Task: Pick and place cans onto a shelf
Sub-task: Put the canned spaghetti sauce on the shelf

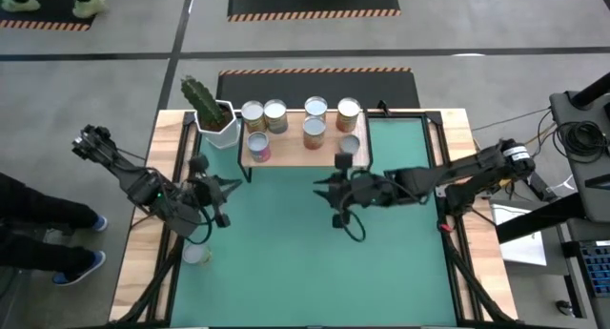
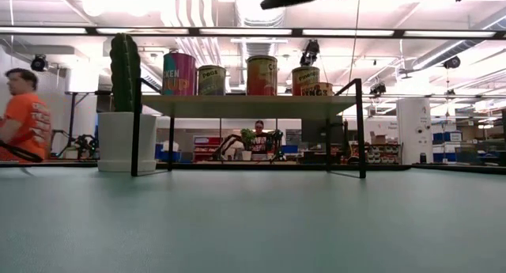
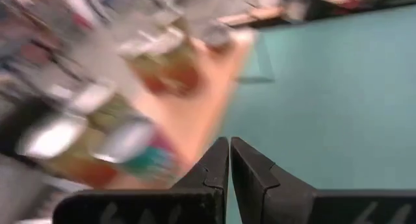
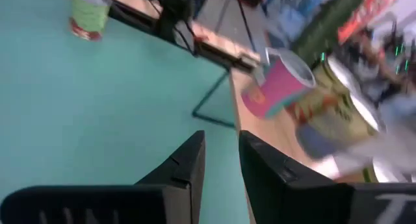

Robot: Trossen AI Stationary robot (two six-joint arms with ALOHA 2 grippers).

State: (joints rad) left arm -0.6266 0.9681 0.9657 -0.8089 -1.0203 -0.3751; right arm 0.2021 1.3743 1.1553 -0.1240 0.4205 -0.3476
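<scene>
Right end effector (image 1: 322, 188) empty near shelf (image 1: 295, 153), cans (image 1: 276, 116) on it

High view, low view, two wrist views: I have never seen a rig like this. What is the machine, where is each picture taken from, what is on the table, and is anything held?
It is a robot with two dark arms working at a green-matted table. The high view looks straight down on it. The low view looks level across the tabletop. Each wrist view looks out past that arm's own two fingers. At the far edge stands the shelf, a wooden board on black legs, with seven cans on it and a cactus pot beside it. A lone can stands near the table's left edge, by the left arm. The left gripper is shut and empty. The right gripper shows a narrow gap between its fingers, with nothing in it. Both hover in front of the shelf.
</scene>
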